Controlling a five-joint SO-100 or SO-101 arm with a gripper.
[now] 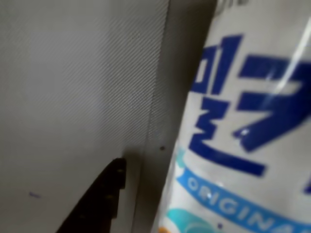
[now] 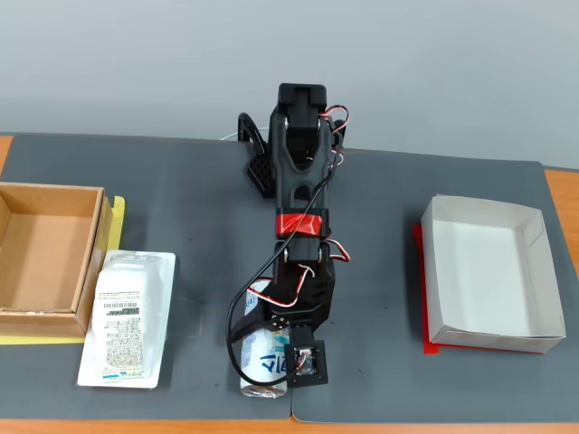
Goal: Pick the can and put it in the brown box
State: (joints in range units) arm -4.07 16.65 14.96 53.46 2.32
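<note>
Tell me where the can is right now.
In the fixed view the can lies near the mat's front edge, under the gripper, between the wrapped package and the white box.

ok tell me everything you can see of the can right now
The can lies on the dark grey mat near the table's front edge in the fixed view, partly hidden under the gripper. It is white with blue lettering and a silvery end pointing toward the front edge. In the wrist view it fills the right side, showing large blue characters, a blue band reading ORIGINAL and light-blue artwork below. The gripper has not closed on it.
</note>
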